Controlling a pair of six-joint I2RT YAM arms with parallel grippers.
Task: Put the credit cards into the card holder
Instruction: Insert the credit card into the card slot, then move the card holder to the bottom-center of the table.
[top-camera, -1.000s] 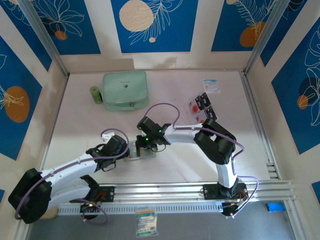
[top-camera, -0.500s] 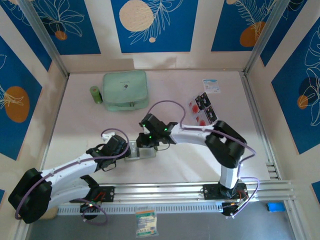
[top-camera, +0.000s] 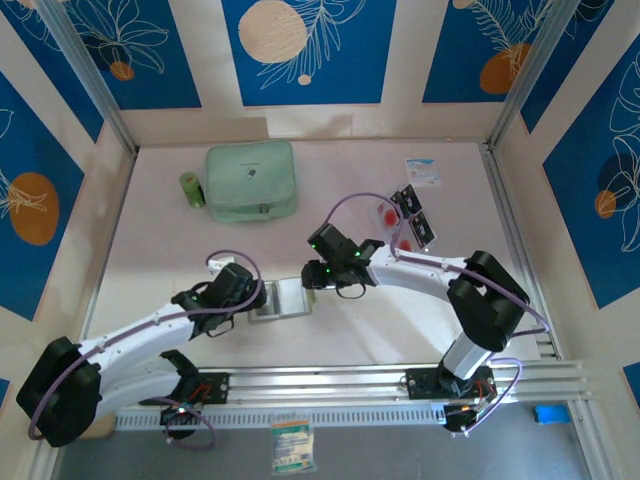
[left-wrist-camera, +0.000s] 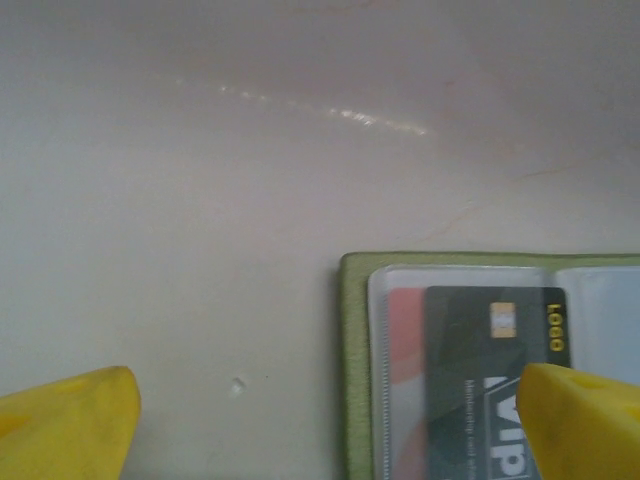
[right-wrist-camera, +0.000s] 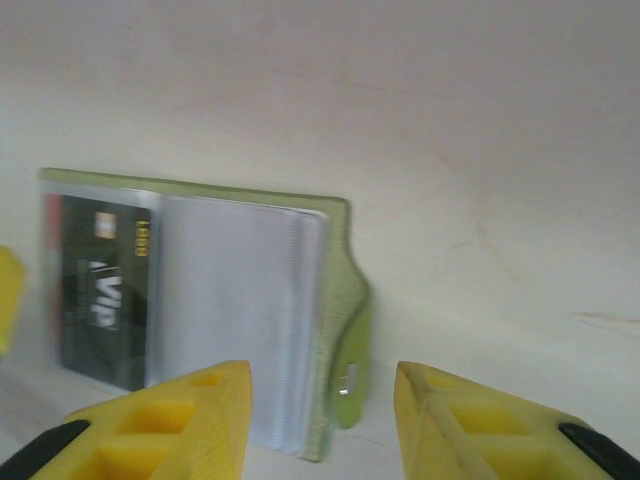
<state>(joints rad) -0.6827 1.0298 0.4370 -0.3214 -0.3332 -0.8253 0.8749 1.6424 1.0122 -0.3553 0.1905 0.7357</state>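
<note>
I count one card holder (top-camera: 285, 298), lying open. Its clear sleeve holds one black VIP card (left-wrist-camera: 495, 380), with one reddish card (left-wrist-camera: 405, 340) under it. Beyond the holder to its right I see the loose cards (top-camera: 408, 203): two black and at least two pale with red, overlapping, so I cannot fix the total. Beyond those lies one white-and-blue packet (top-camera: 422, 171). Beyond the holder to its left are one mint-green zip case (top-camera: 251, 181) and one small green cylinder (top-camera: 191, 189).
</note>
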